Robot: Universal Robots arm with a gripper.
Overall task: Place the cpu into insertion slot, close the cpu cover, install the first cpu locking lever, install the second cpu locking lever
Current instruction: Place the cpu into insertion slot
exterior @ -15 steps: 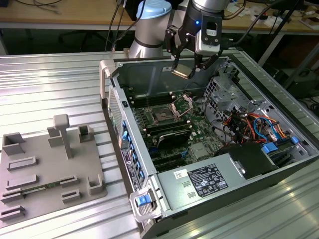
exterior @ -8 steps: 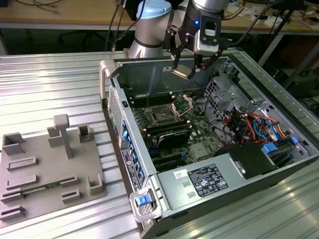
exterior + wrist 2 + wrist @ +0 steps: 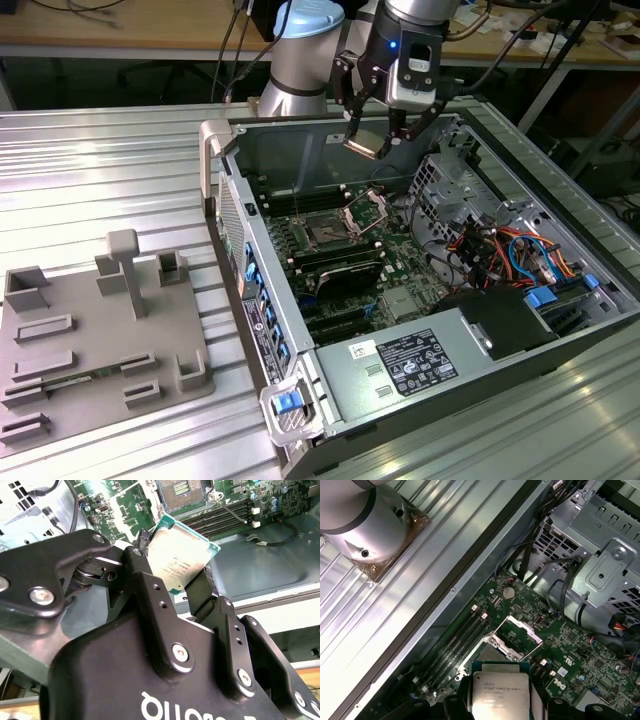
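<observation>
The black two-fingered gripper (image 3: 370,138) is clamped on the small flat square cpu with a silvery metal top face and tan-green rim (image 3: 363,143). It holds the cpu in the upper centre of the exterior view, in the air over the open grey metal computer case (image 3: 560,330). In the second wrist view the black fingers (image 3: 145,582) press on two opposite edges of the cpu (image 3: 180,550). The chip sits tilted between them and sticks out past the fingertips.

The cpu's top face is pale and shiny, with small dark print, and a thin green border runs along its edges. In the exterior view the face turned to the camera looks tan.

The square dark insertion slot with a silvery metal rim (image 3: 325,232) lies on the green motherboard, lower in the exterior frame than the cpu and well apart from it. The thin silvery hollow-framed cpu cover (image 3: 365,210) stands raised on its hinge just beside the slot, towards the exterior view's right.

In the first wrist view the cpu (image 3: 497,692) hides much of the slot, and the cover (image 3: 515,635) shows beyond it. The frame's edge cuts off the chip's near edge there. The frame's edge also crops the slot (image 3: 180,490) in the second wrist view. A flat grey plastic fixture board (image 3: 90,340) rests on the ribbed metal table at the exterior view's lower left.
</observation>
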